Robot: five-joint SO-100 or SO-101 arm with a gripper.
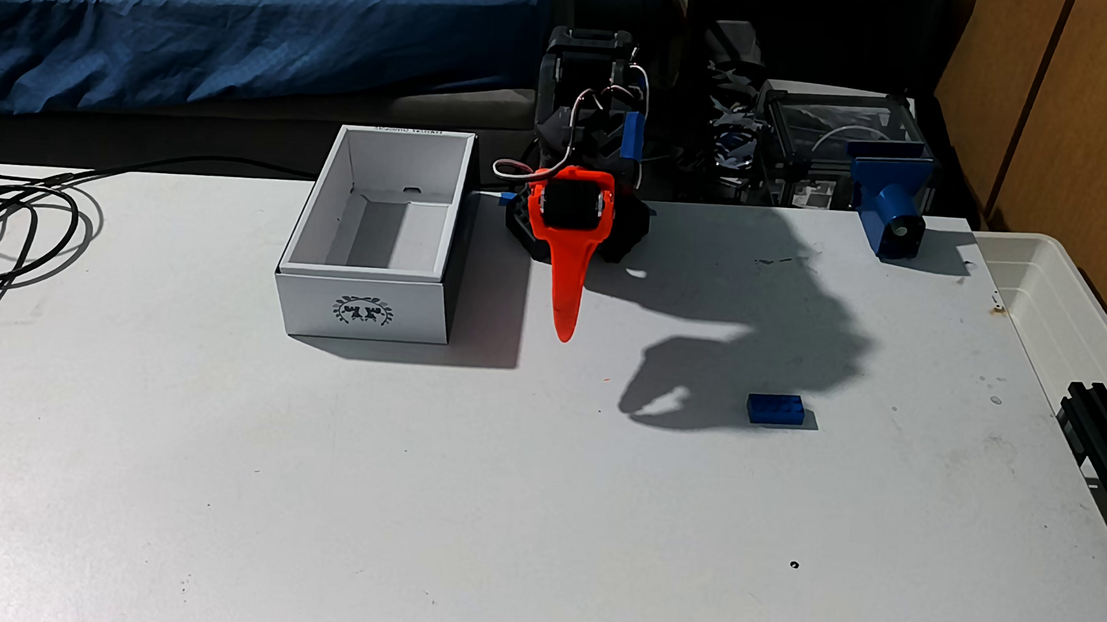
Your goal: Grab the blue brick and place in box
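Gripper point(564, 332), orange, points down w/ jaws together, holding nothing, just right of box point(362, 308) in fixed view. Brick point(775, 407) lies on table point(524, 498), well right of gripper.

Dark-blue brick point(775, 408); white box point(362, 304), dark wreath emblem; orange hand point(564, 328); grey-white table point(524, 498).

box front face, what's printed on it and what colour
A dark laurel-wreath emblem on the white box, seen best in the fixed view.
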